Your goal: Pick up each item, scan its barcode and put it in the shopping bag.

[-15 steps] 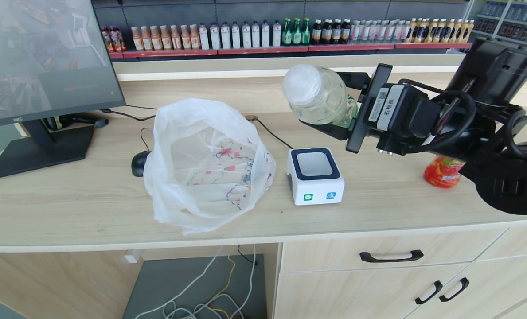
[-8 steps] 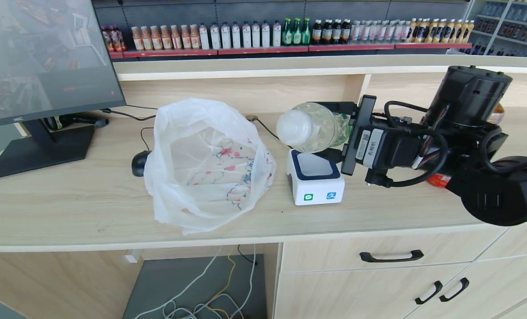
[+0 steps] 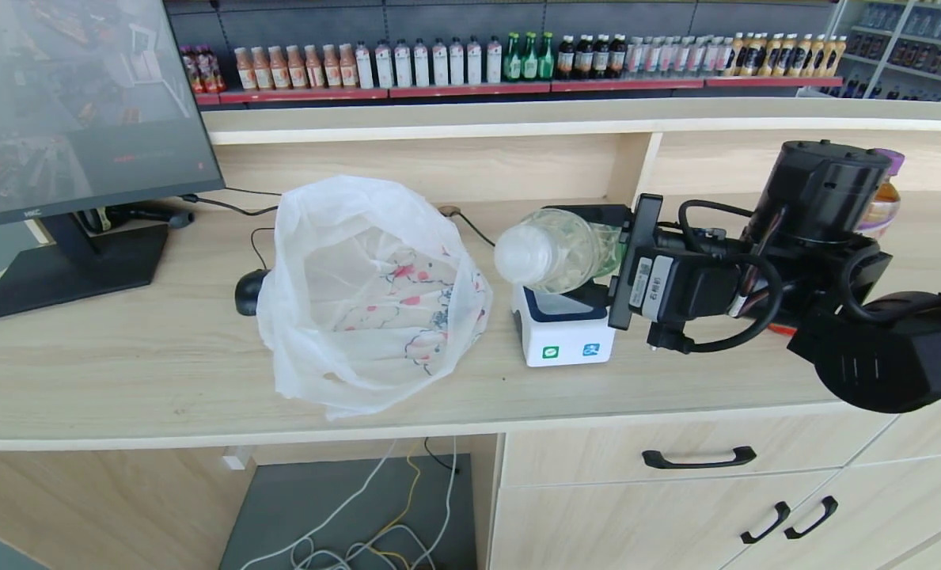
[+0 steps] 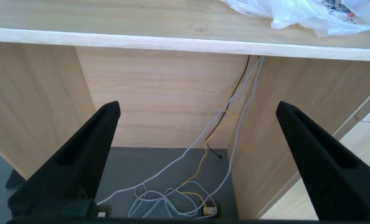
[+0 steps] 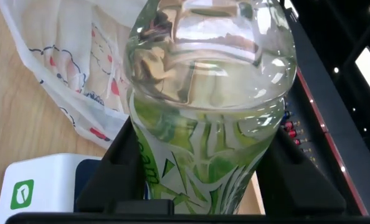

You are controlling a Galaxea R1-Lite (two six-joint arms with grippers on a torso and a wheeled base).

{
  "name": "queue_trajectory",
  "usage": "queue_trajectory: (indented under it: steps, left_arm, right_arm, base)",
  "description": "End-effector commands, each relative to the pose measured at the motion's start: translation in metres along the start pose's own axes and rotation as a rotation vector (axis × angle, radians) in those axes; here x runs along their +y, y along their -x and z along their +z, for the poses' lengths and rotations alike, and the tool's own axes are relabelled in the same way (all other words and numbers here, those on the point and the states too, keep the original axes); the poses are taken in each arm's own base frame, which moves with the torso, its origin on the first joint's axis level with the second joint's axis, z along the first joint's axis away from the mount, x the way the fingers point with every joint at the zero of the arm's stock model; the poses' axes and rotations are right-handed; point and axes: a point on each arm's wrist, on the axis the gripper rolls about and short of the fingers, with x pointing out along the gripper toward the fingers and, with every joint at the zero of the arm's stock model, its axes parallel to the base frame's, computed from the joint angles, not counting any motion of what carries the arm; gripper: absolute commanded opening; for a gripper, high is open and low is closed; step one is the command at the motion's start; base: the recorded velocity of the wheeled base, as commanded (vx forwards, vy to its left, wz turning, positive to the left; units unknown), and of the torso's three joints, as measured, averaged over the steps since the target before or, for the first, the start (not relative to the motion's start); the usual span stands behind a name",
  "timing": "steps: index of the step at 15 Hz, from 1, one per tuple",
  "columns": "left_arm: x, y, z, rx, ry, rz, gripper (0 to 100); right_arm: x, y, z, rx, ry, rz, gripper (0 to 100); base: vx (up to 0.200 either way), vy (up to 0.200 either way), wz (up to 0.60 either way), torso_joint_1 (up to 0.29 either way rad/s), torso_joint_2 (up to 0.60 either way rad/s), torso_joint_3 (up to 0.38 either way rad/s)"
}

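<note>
Right gripper is clamped on the clear plastic bottle with a green label, holding it sideways just above the white square barcode scanner, next to the open white plastic shopping bag. Left gripper is raised in front of the wooden counter, above its height, fingers wide apart.

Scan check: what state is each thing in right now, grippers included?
Bottle: gripped, lying sideways over the scanner.
Scanner: on the counter, window partly covered by the bottle.
Bag: on the counter, mouth open.
Right gripper: shut on the bottle.
Left gripper: open, empty, above the counter's height, in front of it.
Drawers: shut.
</note>
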Motion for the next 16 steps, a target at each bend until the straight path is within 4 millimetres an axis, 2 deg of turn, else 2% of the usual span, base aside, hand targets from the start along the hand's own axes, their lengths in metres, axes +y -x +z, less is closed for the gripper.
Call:
queue_trajectory:
  steps: [1,12,16]
  left_arm:
    - [0.0000,0.0000,0.0000,-0.001,0.000,0.000,100]
    - [0.0000,0.0000,0.0000,-0.001,0.000,0.000,100]
    - [0.0000,0.0000,0.0000,-0.001,0.000,0.002,100]
  right_arm:
    - [0.0034,-0.0014,-0.0022,0.002,-0.008,0.008,0]
    - [0.0075,-0.0057,-0.0045,0.004,-0.015,0.015,0]
    - [0.0098,-0.0099,0.0007,-0.015,-0.017,0.022,0]
  base:
    - [0.000,0.000,0.00,0.000,0.00,0.000]
    - [0.000,0.000,0.00,0.000,0.00,0.000]
    - [0.000,0.000,0.00,0.000,0.00,0.000]
